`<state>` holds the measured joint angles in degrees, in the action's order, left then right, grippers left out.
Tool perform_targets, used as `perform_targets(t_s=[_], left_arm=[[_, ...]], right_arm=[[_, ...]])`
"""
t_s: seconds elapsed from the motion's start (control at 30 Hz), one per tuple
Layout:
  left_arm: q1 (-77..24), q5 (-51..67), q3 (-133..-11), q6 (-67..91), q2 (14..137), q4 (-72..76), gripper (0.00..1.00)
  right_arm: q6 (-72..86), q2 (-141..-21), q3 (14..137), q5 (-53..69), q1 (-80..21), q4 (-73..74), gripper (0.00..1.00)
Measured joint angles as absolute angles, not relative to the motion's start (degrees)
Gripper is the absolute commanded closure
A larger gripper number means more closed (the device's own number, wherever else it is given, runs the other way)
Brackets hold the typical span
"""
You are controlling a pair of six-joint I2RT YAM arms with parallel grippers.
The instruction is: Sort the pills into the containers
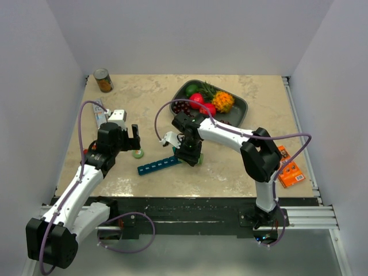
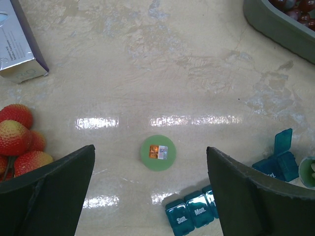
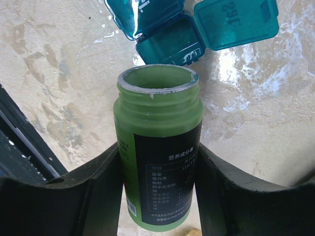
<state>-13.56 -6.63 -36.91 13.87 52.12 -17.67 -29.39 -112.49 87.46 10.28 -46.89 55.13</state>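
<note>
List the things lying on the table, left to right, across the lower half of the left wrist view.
Strawberries → green cap → teal pill organizer.

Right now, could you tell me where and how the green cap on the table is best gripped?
Take the green cap by its round rim, from straight above. It lies flat, a low disc, so only its side wall offers opposing faces. The open left fingers frame it in their wrist view.
</note>
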Motion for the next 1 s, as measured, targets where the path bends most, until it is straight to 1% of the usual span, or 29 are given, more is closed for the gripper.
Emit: perform_targets(t_s=[0.3, 1.0], left_arm=[[-13.56, -6.61, -36.91, 13.87, 52.12, -17.67, 0.01], [-13.56, -6.68, -36.91, 13.85, 51.79, -17.65, 0.01]], right_arm=[[-29.10, -114.30, 88.42, 7.81, -47.46, 55.72, 1.00], [-29.50, -114.39, 90.32, 2.70, -49.82, 56.69, 1.00]])
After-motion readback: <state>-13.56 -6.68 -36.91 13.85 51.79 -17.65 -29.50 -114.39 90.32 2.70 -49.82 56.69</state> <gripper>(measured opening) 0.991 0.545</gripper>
